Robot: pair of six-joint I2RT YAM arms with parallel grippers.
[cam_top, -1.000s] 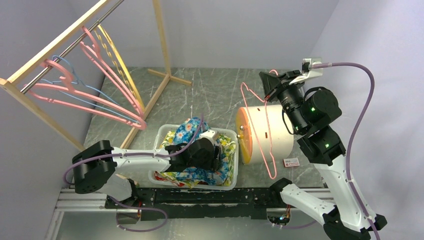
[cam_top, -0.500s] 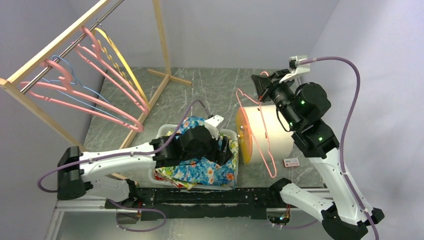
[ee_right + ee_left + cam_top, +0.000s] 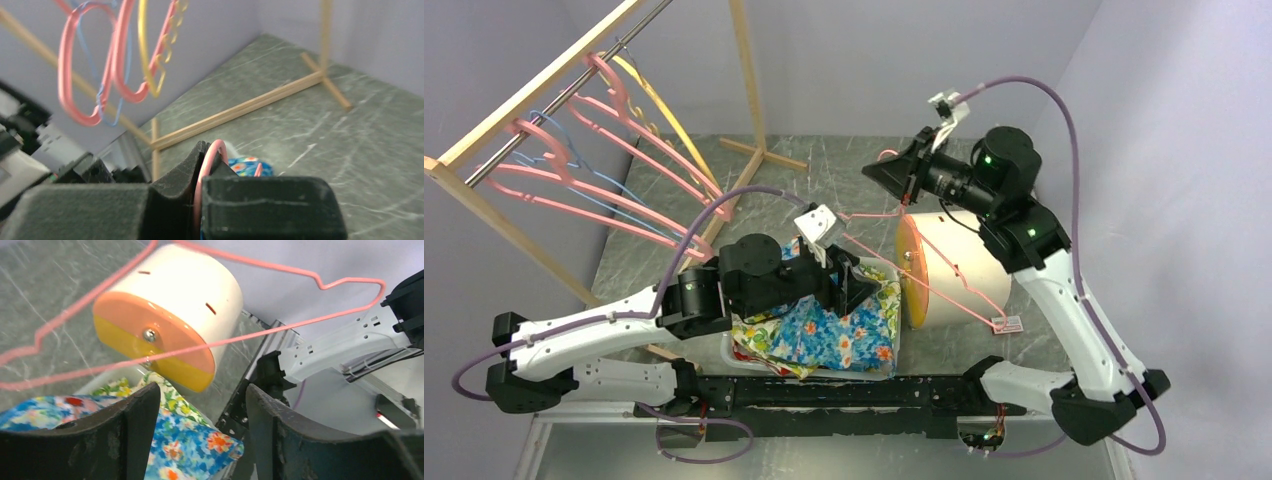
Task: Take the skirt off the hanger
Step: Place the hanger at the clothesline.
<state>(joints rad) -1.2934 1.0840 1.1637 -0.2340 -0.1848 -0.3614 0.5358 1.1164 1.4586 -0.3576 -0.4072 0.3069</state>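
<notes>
From above, the white cylindrical drum with an orange-and-yellow end face (image 3: pixel 959 270) lies on its side on the grey marbled table (image 3: pixel 844 180). Just left of the drum sits a white plastic bin (image 3: pixel 896 335), and the blue floral skirt (image 3: pixel 834 335) lies bunched inside it, off the hanger. The left gripper (image 3: pixel 864 292) hangs over the skirt, pointing toward the drum's face. Above the drum's far left edge, the right gripper (image 3: pixel 879 172) grips the hook of a pink wire hanger (image 3: pixel 944 292), whose frame slants down across the drum's face. Well left of the drum stands a wooden clothes rack (image 3: pixel 524 92) carrying pink, blue and yellow hangers (image 3: pixel 624 160).

In the left wrist view, the left gripper (image 3: pixel 202 430) has its black fingers (image 3: pixel 125 440) spread apart with nothing between them. The skirt (image 3: pixel 185 450) lies below them in the bin (image 3: pixel 107 380), just in front of the drum (image 3: pixel 175 305). The pink wire hanger (image 3: pixel 200 347) crosses the drum's face and loops over its top.

In the right wrist view, the right gripper (image 3: pixel 200 190) is clenched on the pink wire hanger (image 3: pixel 207 165) at its curved hook. A patch of the skirt (image 3: pixel 245 165) shows just beyond the fingers. The drum is out of this view. The rack's wooden foot (image 3: pixel 260 102) and its hangers (image 3: pixel 125 55) lie farther off.
</notes>
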